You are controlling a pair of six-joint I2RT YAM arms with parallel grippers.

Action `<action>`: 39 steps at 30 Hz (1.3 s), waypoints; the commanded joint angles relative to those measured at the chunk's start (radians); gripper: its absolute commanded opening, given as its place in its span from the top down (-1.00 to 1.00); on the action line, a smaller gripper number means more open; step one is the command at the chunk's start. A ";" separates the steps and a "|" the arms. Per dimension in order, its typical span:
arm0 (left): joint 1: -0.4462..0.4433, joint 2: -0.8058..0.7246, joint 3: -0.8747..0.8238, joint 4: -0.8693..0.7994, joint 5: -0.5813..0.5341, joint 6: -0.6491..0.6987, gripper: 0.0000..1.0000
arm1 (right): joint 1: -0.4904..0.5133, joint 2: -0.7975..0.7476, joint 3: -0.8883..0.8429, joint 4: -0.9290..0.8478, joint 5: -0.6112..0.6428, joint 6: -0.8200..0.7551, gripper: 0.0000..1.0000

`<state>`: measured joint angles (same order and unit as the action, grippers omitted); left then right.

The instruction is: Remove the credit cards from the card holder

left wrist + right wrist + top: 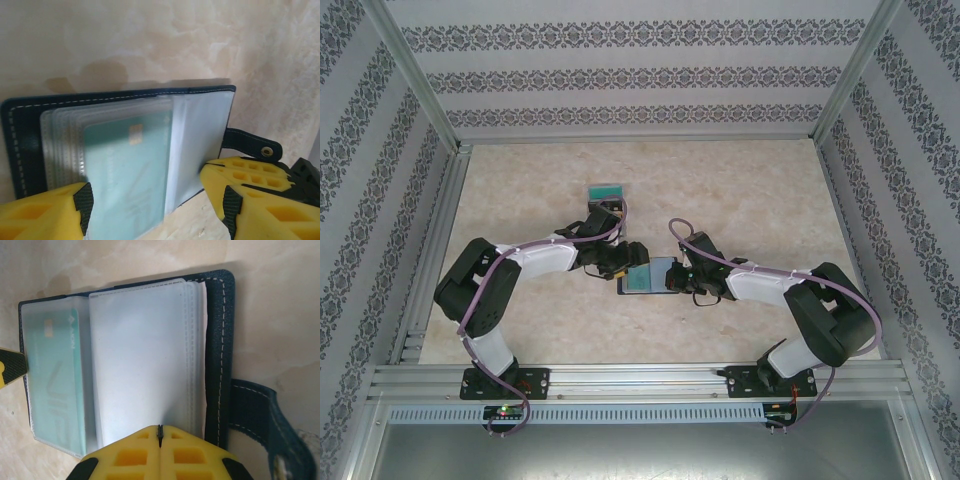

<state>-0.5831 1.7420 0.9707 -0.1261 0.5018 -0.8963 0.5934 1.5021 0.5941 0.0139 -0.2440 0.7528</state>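
Note:
The navy card holder (663,272) lies open on the table between both arms, its pale clear sleeves (145,365) fanned out. A teal-green credit card (127,170) with a chip sits inside one sleeve on the holder's left half (52,385). My left gripper (155,212) is open, one yellow finger on each side of that card's near end, the right finger (240,185) against the holder's edge. My right gripper (160,432) is shut, its joined tips resting on the sleeve stack of the right half. The snap tab (265,425) lies flat beside it.
A tan box with a teal top (605,192) stands just behind the left arm's wrist. Bare marbled table (750,190) stretches to the back and sides. Patterned walls and metal frame posts (415,75) enclose the space.

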 commanded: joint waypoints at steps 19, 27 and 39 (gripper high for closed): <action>-0.027 0.005 0.008 -0.074 -0.048 0.025 -0.42 | 0.017 0.017 -0.004 -0.005 0.008 -0.003 0.87; -0.041 0.006 0.043 -0.155 -0.095 0.048 -0.42 | 0.019 0.017 -0.006 -0.004 0.013 -0.001 0.88; -0.061 0.046 0.068 -0.134 -0.056 0.057 -0.40 | 0.023 0.019 -0.005 -0.005 0.014 0.001 0.95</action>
<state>-0.6235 1.7584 1.0115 -0.2440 0.4259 -0.8631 0.6048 1.5066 0.5938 0.0238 -0.2432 0.7536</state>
